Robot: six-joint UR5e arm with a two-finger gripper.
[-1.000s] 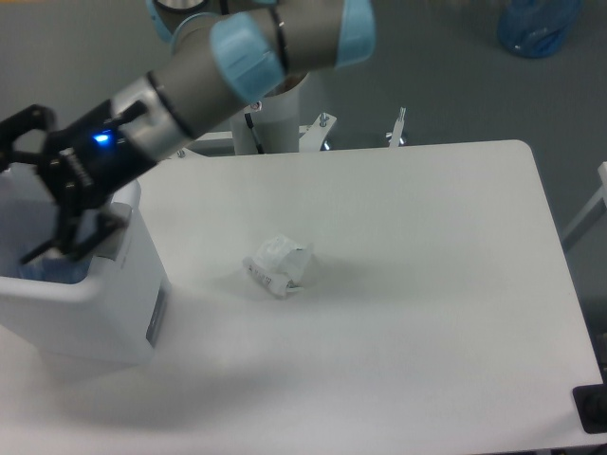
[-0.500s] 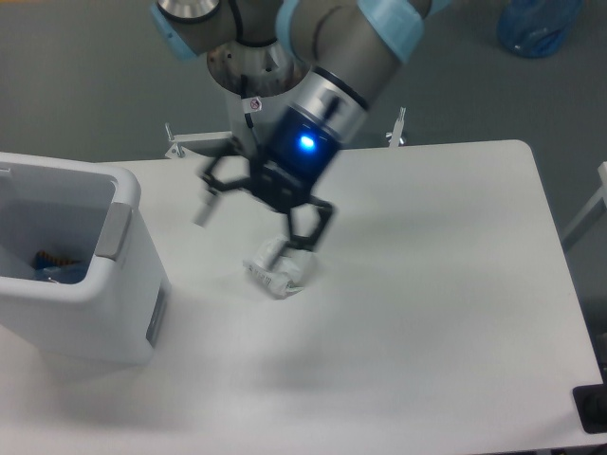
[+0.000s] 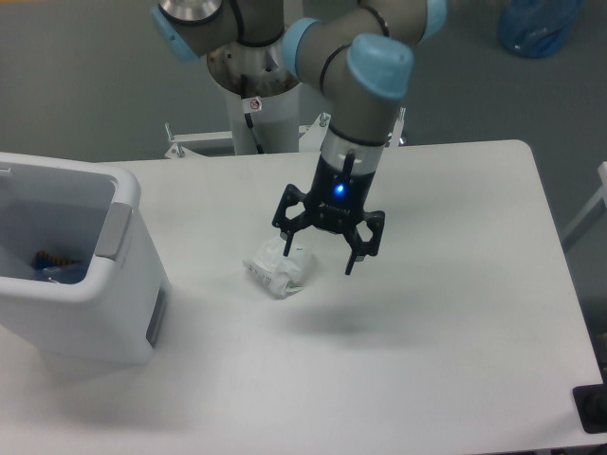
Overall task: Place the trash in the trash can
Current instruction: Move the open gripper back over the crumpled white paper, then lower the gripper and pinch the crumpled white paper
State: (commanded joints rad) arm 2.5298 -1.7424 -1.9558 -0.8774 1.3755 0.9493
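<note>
Since the earlier frame the gripper [image 3: 319, 258] has moved right and turned downward, with fingers spread wide, holding nothing. The crumpled paper wad [image 3: 277, 268] lies on the table [image 3: 455, 313] just under its left finger, right of the trash can [image 3: 66, 275].

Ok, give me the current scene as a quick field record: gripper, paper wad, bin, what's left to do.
gripper: open, fingers pointing down, holding nothing
gripper position: over the table, just right of the wad; left finger overlaps the wad's top in this view, contact unclear
paper wad: on the table, not yet picked up
trash can: at the left edge, open top, something blue inside
remaining: grasp the wad and bin it
</note>
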